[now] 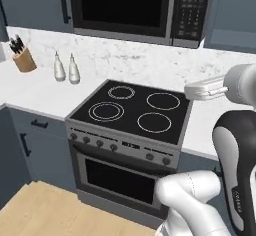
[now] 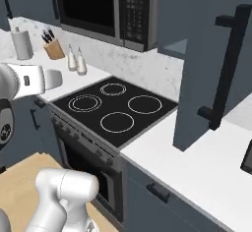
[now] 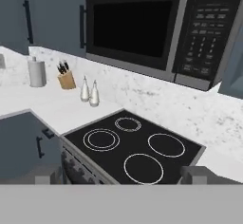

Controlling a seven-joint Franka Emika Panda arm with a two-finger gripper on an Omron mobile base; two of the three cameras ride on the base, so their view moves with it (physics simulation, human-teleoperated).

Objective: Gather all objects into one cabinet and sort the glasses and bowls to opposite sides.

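Cabinet door (image 2: 209, 73), slate-blue w/ a tall black bar handle (image 2: 227, 66), stands swung out at 3 o'clock in the right base view, its lower edge over the white counter (image 2: 197, 169). I can't see the shelf behind it from here, nor any mug or bowl.

My pincer (image 3: 118, 174): fingers (image 3: 197, 174) apart at full spread, nothing between them. In the hand view the two dark tips sit at 7 and 5 o'clock w/ the cooktop (image 3: 135, 149) showing between and above them. In the left base view my hand section (image 1: 207, 88) is at 3 o'clock, above the counter just right of the stove.

Stove: black glass top w/ 4 white ring burners, knob row along the front, oven door (image 1: 120, 180) below. Microwave (image 3: 156, 26) hangs directly above it, keypad on its right side.

Counter to the left of the stove: two small pale shakers (image 1: 66, 69) side by side, near the backsplash at 10 o'clock in the left base view. Further left, a wooden knife block (image 1: 23, 59) w/ dark handles sticking up. Beyond that a paper towel roll (image 2: 21, 44), upright, at 10 o'clock in the right base view.

Marble-look backsplash (image 1: 140, 62) runs behind it all. Lower cabinets (image 1: 37, 150) slate-blue w/ black pulls; wood floor (image 1: 55, 212) at 7 o'clock.
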